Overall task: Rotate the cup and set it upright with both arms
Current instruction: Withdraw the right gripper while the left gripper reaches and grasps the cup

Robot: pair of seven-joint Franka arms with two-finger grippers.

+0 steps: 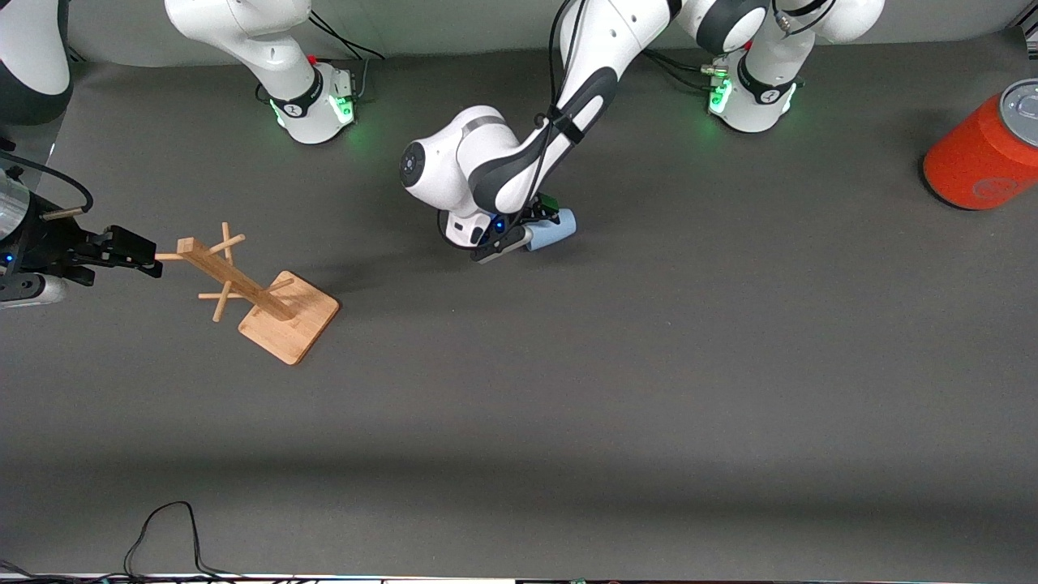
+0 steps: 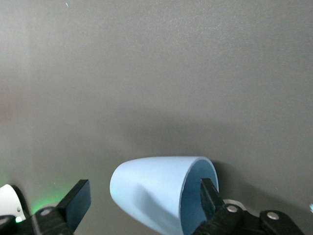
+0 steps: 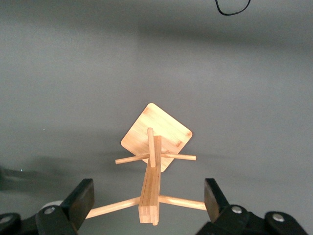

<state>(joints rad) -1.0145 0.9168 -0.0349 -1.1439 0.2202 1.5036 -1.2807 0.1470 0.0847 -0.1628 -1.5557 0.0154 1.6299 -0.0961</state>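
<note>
Blue and round, the cup (image 2: 151,193) is lying on its side near the middle of the table, so it may be rolling away if the wide-open left claw (image 2: 142,205), one finger inside its mouth, bumps it, while the right claw (image 3: 146,205) is waiting wide open over the wooden rack (image 3: 155,142).

Cup on its side mid-table, wooden rack and can toward opposite ends.

The cup (image 1: 555,229) lies between the left gripper's (image 1: 519,235) spread fingers. The peg rack (image 1: 258,289) stands toward the right arm's end under the right gripper (image 1: 134,253); the can (image 1: 984,152) toward the left arm's end.
</note>
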